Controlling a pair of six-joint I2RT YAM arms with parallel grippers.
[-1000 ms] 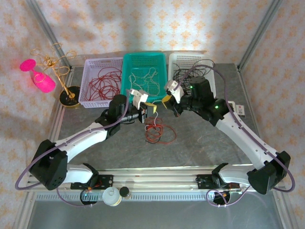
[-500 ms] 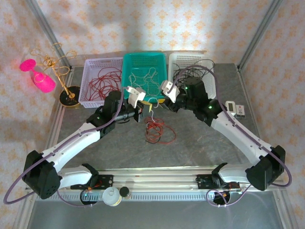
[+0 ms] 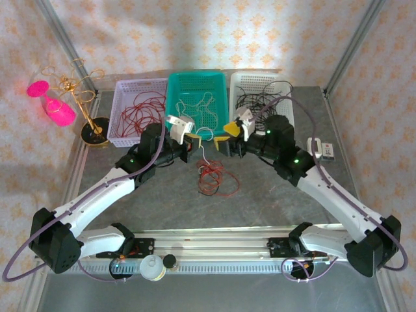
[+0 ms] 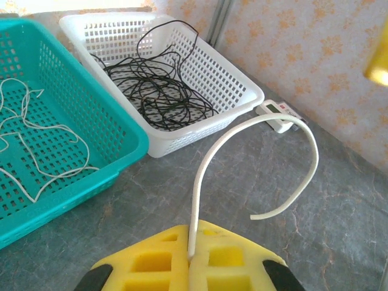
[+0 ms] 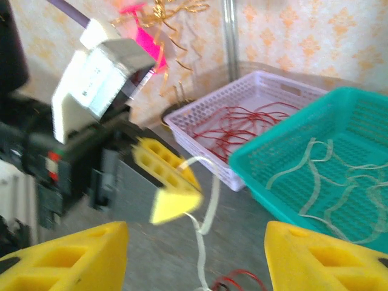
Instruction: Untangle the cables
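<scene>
A tangle of red cable point(image 3: 212, 178) lies on the table in mid view, with a white cable point(image 3: 203, 156) rising out of it. My left gripper point(image 3: 194, 143) is shut on that white cable point(image 4: 200, 182), whose free end curls over in a loop past the yellow pads point(image 4: 151, 264). From the right wrist view I see the left gripper point(image 5: 171, 183) holding the white strand point(image 5: 210, 202) above the red loops point(image 5: 237, 281). My right gripper point(image 3: 225, 136) faces it from the right, a short way off. Its jaws stand wide apart with nothing between the fingers point(image 5: 66, 257).
Three baskets line the back: a lavender one point(image 3: 122, 123) with red cables, a teal one point(image 3: 171, 104) with white cables, a white one point(image 3: 236, 81) with black cables point(image 4: 160, 91). A gold wire stand with pink cups point(image 3: 65, 104) is at the far left. A small white device point(image 3: 328, 149) lies right.
The left gripper has drawn back and toward the baskets, lifting the white cable out of the red tangle. The right gripper now stands open.
</scene>
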